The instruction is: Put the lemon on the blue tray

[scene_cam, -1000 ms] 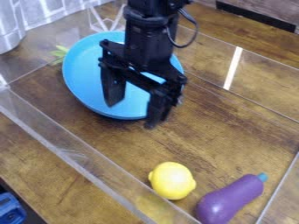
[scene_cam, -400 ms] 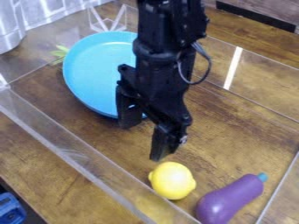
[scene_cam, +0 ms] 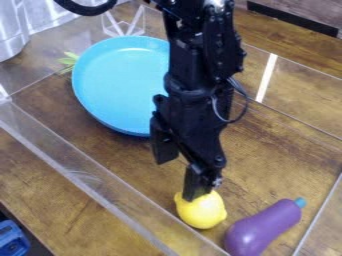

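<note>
The lemon (scene_cam: pixel 202 211) is a small glossy yellow fruit lying on the wooden table near the front right. My gripper (scene_cam: pixel 179 172) points straight down and stands open just above it. One finger (scene_cam: pixel 202 183) hangs over the lemon's top and hides part of it, while the other finger (scene_cam: pixel 159 147) is off to the upper left. Nothing is held between them. The blue tray (scene_cam: pixel 107 78) is a large round shallow dish at the back left, partly hidden behind the arm.
A purple eggplant (scene_cam: pixel 262 230) lies right beside the lemon at the front right. Clear plastic walls (scene_cam: pixel 80 170) run along the front left and the far side of the table. A grey object (scene_cam: pixel 11 30) stands at the top left corner.
The gripper has moved from over the tray's near rim toward the front right and down, rolling as it went. It now stands over the lemon, jaws still open.
</note>
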Robot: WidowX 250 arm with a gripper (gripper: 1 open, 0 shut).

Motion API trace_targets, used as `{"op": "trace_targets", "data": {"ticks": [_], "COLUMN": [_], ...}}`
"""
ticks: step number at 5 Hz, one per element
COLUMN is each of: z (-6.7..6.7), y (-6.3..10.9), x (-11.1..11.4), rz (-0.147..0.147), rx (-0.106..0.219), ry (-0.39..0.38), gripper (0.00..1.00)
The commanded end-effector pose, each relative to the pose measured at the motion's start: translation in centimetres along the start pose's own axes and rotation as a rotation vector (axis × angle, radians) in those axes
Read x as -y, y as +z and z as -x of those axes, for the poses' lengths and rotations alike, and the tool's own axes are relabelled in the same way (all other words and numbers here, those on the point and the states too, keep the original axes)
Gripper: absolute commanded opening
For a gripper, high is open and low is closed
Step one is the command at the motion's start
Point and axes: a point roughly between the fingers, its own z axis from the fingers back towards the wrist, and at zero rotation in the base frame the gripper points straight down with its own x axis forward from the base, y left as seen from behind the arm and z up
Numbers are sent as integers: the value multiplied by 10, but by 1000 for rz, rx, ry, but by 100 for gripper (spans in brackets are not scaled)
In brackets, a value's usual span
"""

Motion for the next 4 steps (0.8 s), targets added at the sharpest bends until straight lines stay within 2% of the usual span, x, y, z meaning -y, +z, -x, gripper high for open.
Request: {"op": "trace_targets", "data": {"ticks": [1, 2, 3, 4], "z": [-3, -6, -8, -11], "y": [-12, -20, -23, -27], "x": [4, 5, 6, 7], "rz": [-7, -10, -27, -27], "rx": [-3, 2, -3, 1], "ry": [-17, -15, -27, -28], "gripper": [100, 100, 100, 0]}}
